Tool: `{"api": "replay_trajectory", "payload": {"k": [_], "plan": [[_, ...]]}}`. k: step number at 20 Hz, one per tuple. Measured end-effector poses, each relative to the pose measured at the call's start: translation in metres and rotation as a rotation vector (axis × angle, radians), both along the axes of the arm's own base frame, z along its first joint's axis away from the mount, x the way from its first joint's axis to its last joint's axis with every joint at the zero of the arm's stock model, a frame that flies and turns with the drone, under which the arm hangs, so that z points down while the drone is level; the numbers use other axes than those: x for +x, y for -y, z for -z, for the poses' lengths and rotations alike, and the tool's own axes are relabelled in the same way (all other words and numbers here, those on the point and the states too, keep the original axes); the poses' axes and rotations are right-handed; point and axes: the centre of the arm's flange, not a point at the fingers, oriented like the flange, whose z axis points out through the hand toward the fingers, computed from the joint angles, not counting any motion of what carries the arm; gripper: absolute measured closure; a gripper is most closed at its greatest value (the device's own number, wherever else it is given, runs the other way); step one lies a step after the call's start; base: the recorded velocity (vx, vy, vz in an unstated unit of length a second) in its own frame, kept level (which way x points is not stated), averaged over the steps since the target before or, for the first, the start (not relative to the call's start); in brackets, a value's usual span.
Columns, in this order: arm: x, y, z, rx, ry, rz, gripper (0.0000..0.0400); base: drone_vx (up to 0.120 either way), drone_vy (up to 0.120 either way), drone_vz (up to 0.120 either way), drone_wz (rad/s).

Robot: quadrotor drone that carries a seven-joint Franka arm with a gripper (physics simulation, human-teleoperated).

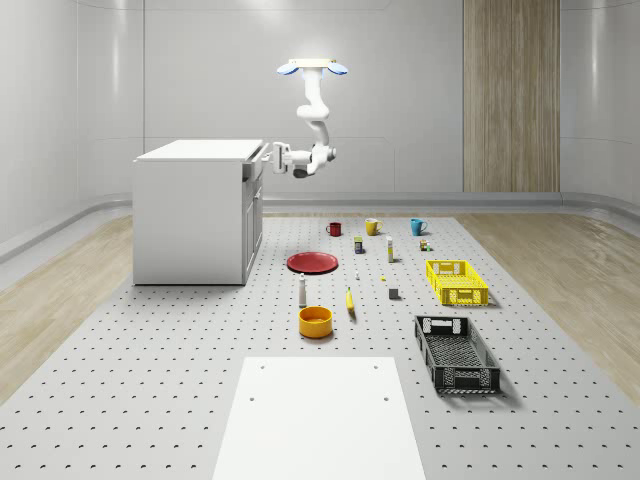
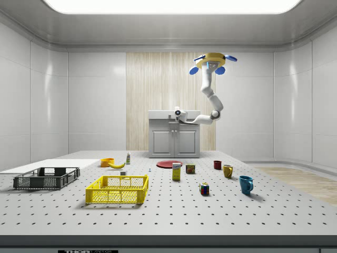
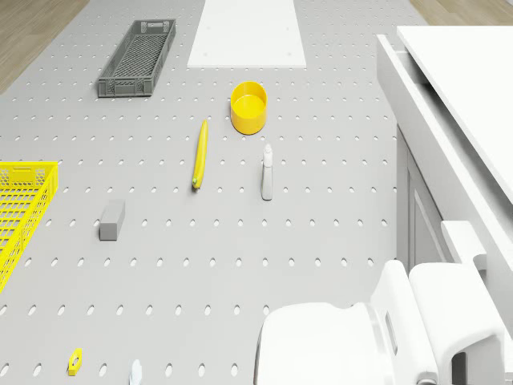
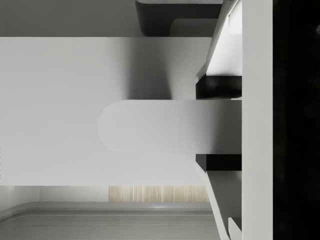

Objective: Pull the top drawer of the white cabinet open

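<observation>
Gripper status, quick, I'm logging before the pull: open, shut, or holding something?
Gripper: at the top drawer's front on the white cabinet; open or shut cannot be told. Drone hovers beside the cabinet.

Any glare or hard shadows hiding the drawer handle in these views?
No glare. Wrist view: a soft dark gradient falls on the drawer front behind the handle, which stays readable. Whole-scene view: the cabinet face is evenly shaded, gripper at its top edge.
</observation>
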Motion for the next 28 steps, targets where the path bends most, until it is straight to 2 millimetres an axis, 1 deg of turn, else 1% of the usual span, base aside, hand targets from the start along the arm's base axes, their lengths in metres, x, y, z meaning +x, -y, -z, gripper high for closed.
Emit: {"api": "replay_trajectory", "payload": {"k": [8,9,10,13,16,19,20,21,22,24,28], "plan": [[0.0,0.029,0.001,0.003,0.003,0.0,0.0283,0.0,0.0,0.0,0.0],[-0.002,0.033,-0.005,-0.007,-0.03,-0.001,0.023,0.0,0.0,0.0,0.0],[0.0,0.037,0.001,-0.007,0.022,0.0,0.0246,0.0,0.0,0.0,0.0],[0.0,0.048,0.001,-0.001,0.019,0.0,0.0272,0.0,0.0,0.0,0.0],[0.0,0.059,0.001,0.002,0.015,0.0,0.0284,0.0,0.0,0.0,0.0],[0.0,0.072,0.001,0.003,0.011,0.0,0.0284,0.0,0.0,0.0,0.0],[-0.002,0.076,-0.005,-0.007,-0.017,-0.002,0.0238,0.0,0.0,0.0,0.0],[-0.004,0.083,-0.009,-0.02,-0.006,-0.003,0.0202,0.0,0.0,0.0,0.0],[-0.003,0.087,-0.006,-0.016,0.009,-0.002,0.0222,0.0,0.0,0.0,0.0],[-0.002,0.094,-0.004,-0.01,0.01,-0.001,0.0251,0.0,0.0,0.0,0.0],[-0.001,0.11,-0.002,-0.003,0.01,-0.001,0.027,0.0,0.0,0.0,0.0]]}}
